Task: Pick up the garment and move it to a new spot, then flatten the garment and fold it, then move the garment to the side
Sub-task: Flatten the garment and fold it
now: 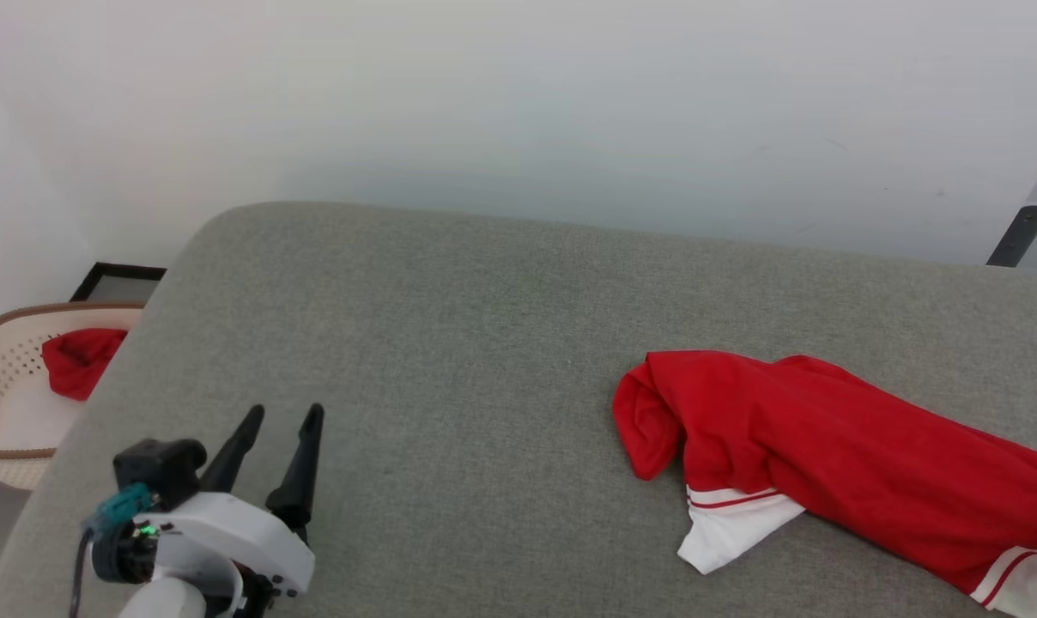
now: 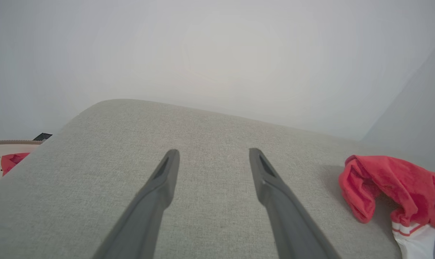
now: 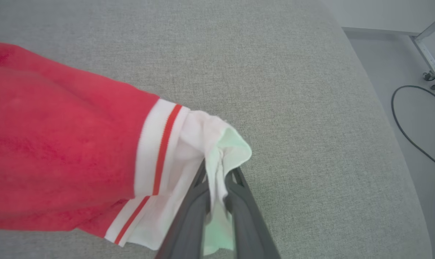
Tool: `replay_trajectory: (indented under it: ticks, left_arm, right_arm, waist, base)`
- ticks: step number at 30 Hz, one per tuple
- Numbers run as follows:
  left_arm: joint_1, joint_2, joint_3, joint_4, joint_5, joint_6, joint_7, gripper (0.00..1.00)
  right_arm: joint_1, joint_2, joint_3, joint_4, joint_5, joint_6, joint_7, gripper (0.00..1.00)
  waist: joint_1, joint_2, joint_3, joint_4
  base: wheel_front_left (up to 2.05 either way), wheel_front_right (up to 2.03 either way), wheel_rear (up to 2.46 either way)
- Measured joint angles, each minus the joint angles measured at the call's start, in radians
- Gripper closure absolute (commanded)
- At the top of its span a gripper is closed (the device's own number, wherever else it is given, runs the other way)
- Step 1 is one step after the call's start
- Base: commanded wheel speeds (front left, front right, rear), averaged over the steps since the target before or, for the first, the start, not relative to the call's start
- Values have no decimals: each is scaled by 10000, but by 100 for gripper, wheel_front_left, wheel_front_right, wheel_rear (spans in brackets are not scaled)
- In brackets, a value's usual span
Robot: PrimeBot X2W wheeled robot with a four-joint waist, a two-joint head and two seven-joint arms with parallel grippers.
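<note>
On the grey cushion (image 3: 275,72), right claw (image 3: 219,173) pinches the garment (image 3: 59,144), left claw (image 1: 285,410) spread wide

grey cushion (image 1: 450,343) free left and centre, garment (image 1: 827,446) (crumpled) blocking right

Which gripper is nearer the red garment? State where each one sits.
Right. The right gripper pinches the white sleeve of the garment between its fingers. The left gripper stands open over the grey cushion, well apart from the garment.
</note>
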Motion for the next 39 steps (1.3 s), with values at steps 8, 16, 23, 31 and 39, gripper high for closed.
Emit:
replay_trajectory:
  ticks: [8, 16, 23, 31, 39]
  left_arm:
    - [-138, 4, -217, -21, -249, -236, 566, 0]
    - [-422, 224, -527, -771, -966, -535, 2121, 0]
    - [-943, 291, -1099, -1475, -2199, -485, 5135, 0]
    - [-1830, 107, -1883, -1921, -3250, 313, 8395, 0]
    - [-2141, -211, -2485, -1641, -3710, 857, 10055, 0]
  right_arm:
    - [-615, 17, 566, 529, 119, 0, -775, 0]
    - [-826, -31, 1103, -784, 485, 0, -1127, 0]
    - [-532, 387, 1308, -2458, 802, 0, -1294, 0]
    - [-254, 1143, 1534, -3902, 828, 0, -1528, 0]
    - [-89, 1582, 1641, -4608, 761, 0, -1841, 0]
  waist:
    - [0, 0, -12, -248]
    - [0, 0, -106, -831]
    - [0, 0, -151, -1457]
    - [0, 0, -160, -2295]
    - [0, 0, -77, -3290]
  base:
    - [0, 0, 0]
    - [0, 0, 0]
    - [0, 0, 0]
    - [0, 0, 0]
    - [0, 0, 0]
